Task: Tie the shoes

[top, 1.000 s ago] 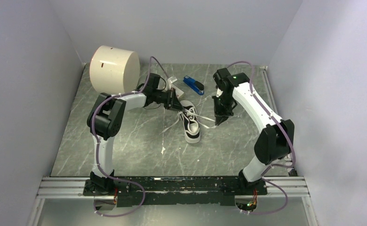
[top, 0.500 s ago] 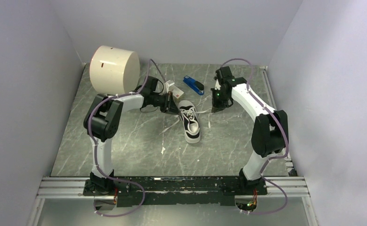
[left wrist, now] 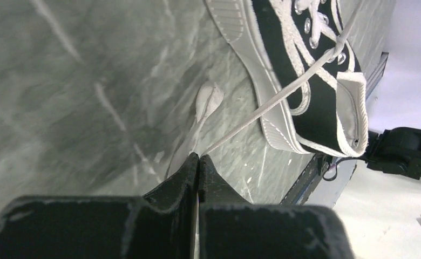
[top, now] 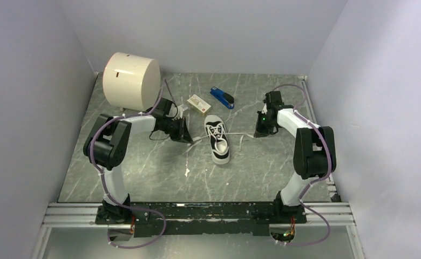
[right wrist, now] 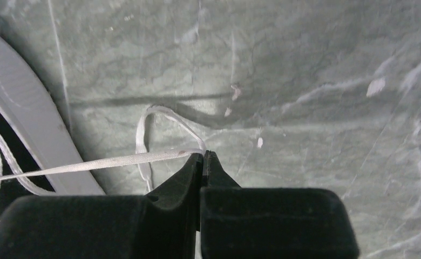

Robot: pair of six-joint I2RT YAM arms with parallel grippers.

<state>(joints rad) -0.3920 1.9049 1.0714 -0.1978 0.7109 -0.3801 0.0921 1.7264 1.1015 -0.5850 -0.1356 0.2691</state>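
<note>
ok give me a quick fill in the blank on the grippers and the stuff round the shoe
1. The left gripper is ____ on a white lace.
2. The lace running from the sneaker to the right gripper is ____, not slack.
3. The stapler beyond the sneaker is ____ in colour.

Missing words: shut; taut; blue
</note>
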